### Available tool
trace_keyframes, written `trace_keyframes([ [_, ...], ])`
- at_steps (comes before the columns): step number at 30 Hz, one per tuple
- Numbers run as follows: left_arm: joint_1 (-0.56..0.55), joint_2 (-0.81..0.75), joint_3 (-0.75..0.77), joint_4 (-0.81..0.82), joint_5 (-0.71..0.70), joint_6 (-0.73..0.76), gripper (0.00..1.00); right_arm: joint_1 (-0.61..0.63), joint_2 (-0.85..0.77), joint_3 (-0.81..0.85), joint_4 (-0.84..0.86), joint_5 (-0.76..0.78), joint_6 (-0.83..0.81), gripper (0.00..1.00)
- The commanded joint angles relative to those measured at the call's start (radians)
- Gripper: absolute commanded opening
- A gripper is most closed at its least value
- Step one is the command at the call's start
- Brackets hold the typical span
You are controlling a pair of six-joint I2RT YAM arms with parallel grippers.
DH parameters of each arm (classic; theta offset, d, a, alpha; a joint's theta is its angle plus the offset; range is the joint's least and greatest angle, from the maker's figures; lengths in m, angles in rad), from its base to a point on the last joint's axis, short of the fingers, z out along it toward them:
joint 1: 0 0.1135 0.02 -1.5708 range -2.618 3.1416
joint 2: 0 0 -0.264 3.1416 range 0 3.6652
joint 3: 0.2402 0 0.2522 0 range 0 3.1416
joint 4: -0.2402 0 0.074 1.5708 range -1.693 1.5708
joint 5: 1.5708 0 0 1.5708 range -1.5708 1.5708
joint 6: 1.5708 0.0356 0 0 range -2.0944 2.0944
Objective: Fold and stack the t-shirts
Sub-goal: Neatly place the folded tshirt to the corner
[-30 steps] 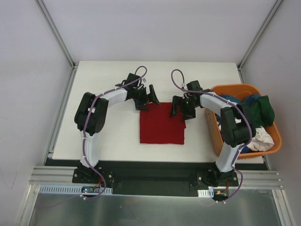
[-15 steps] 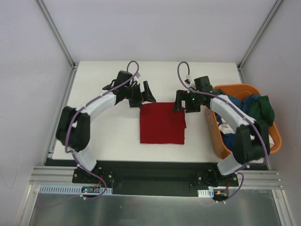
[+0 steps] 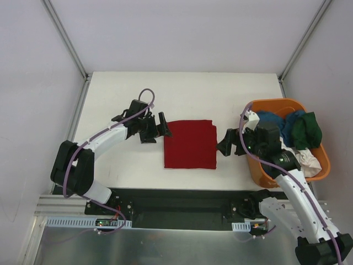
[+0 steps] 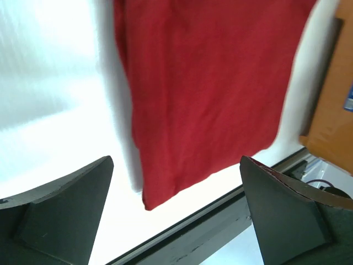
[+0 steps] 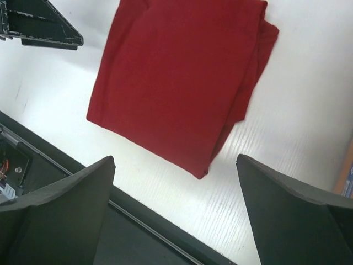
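Dark red cloth takes the middle of the white desk: the dark red t-shirt lies flat there, folded into a rough square, with neither hand on it. From above we see its edges run nearly parallel to the desk's edges. In the right wrist view we make out doubled layers along one side, where a lower fold peeks out past the top layer.

We find the left hand between 9 and 10 o'clock of the shirt, just beside its far left corner. It is released, jaws spread wide with nothing between them. Its wrist view shows bare desk, the shirt, the desk's dark front rail and an edge of the orange basket beyond the two dark jaws. The right hand sits at the shirt's 3 o'clock, near the right edge with a strip of bare desk between. It too is released, jaws wide apart and empty.

At 3 o'clock on the desk, against its right edge, stands the orange basket. Inside we see a blue shirt at the far side, a dark green shirt bunched just to its right, and a white shirt nearer to us. All three are crumpled rather than folded. The right arm's wrist crosses over the basket's left wall.
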Motion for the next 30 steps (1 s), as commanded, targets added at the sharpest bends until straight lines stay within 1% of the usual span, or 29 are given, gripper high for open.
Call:
trace_keyframes([
  [1, -0.005, 0.010, -0.010, -0.009, -0.023, -0.025, 0.99, 0.003, -0.037, -0.060, -0.033, 0.051, 0.046, 0.96],
  [4, -0.023, 0.019, -0.002, -0.011, -0.044, -0.034, 0.99, 0.003, -0.014, -0.091, -0.033, 0.065, 0.097, 0.96],
  [9, -0.037, 0.109, 0.010, -0.011, -0.098, -0.047, 0.99, 0.003, -0.027, -0.103, -0.030, 0.097, 0.108, 0.96],
  [12, -0.043, 0.186, 0.033, -0.011, -0.098, -0.053, 0.90, 0.003, -0.044, -0.097, -0.038, 0.116, 0.097, 0.96],
  [13, -0.046, 0.205, 0.042, -0.011, -0.095, -0.051, 0.86, 0.003, -0.046, -0.099, -0.040, 0.122, 0.095, 0.96],
  [14, -0.051, 0.243, 0.064, -0.011, -0.091, -0.050, 0.79, 0.003, -0.041, -0.097, -0.041, 0.120, 0.088, 0.96],
  [15, -0.057, 0.261, 0.076, -0.011, -0.084, -0.050, 0.75, 0.005, -0.037, -0.096, -0.047, 0.119, 0.085, 0.96],
  [16, -0.058, 0.280, 0.088, -0.011, -0.081, -0.048, 0.74, 0.005, -0.034, -0.097, -0.049, 0.114, 0.086, 0.96],
  [17, -0.066, 0.315, 0.111, -0.011, -0.080, -0.048, 0.64, 0.003, -0.029, -0.100, -0.046, 0.113, 0.085, 0.96],
  [19, -0.072, 0.346, 0.133, -0.015, -0.080, -0.047, 0.54, 0.003, -0.020, -0.105, -0.047, 0.116, 0.083, 0.96],
  [20, -0.077, 0.370, 0.154, -0.017, -0.086, -0.047, 0.42, 0.005, -0.018, -0.105, -0.049, 0.114, 0.080, 0.96],
  [22, -0.080, 0.395, 0.179, -0.032, -0.104, -0.047, 0.30, 0.002, -0.017, -0.108, -0.047, 0.111, 0.076, 0.96],
  [23, -0.083, 0.418, 0.202, -0.038, -0.113, -0.051, 0.26, 0.003, -0.015, -0.107, -0.049, 0.104, 0.069, 0.96],
  [24, -0.094, 0.427, 0.213, -0.044, -0.120, -0.053, 0.18, 0.003, -0.012, -0.106, -0.046, 0.099, 0.063, 0.96],
  [26, -0.106, 0.456, 0.245, -0.066, -0.146, -0.048, 0.10, 0.003, -0.006, -0.103, -0.043, 0.087, 0.054, 0.96],
  [27, -0.114, 0.462, 0.256, -0.073, -0.156, -0.048, 0.00, 0.003, -0.005, -0.102, -0.041, 0.087, 0.056, 0.96],
  [30, -0.115, 0.484, 0.299, -0.121, -0.207, -0.034, 0.00, 0.003, 0.011, -0.096, -0.035, 0.088, 0.022, 0.96],
])
